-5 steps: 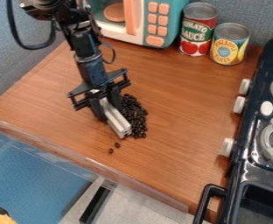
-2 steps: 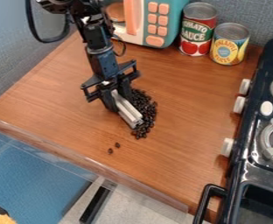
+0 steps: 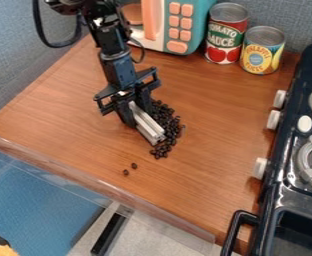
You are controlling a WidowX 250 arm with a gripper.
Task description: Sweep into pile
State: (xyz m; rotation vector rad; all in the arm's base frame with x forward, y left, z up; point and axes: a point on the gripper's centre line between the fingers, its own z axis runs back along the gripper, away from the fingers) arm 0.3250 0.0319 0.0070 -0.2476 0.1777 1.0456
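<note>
I have the black two-finger gripper (image 3: 137,116) low over the brown wood-grain bench (image 3: 212,130), left of centre in the camera view, on the black arm from the top edge. Fingers narrow, closed on a silvery grooved bar (image 3: 148,127); bar slants down toward the lower right. I can't tell if its lower end touches the bench.

Small dark bean-like pieces (image 3: 167,118) lie bunched in an uneven, elongated heap along the bar's right side, from beside the fingers to just past the bar's lower end. Some sit right up by the bar, a few at the heap's right fringe. Two loose dark pieces (image 3: 134,165) lie apart from the heap, nearer the bench's front edge, close to each other.

Rear of bench: teal toy microwave with orange buttons (image 3: 202,20), then a red metal can (image 3: 227,39), then a shorter yellow-and-blue metal can (image 3: 263,54) just beside it. Right side: black toy stove with white knobs (image 3: 279,175).
</note>
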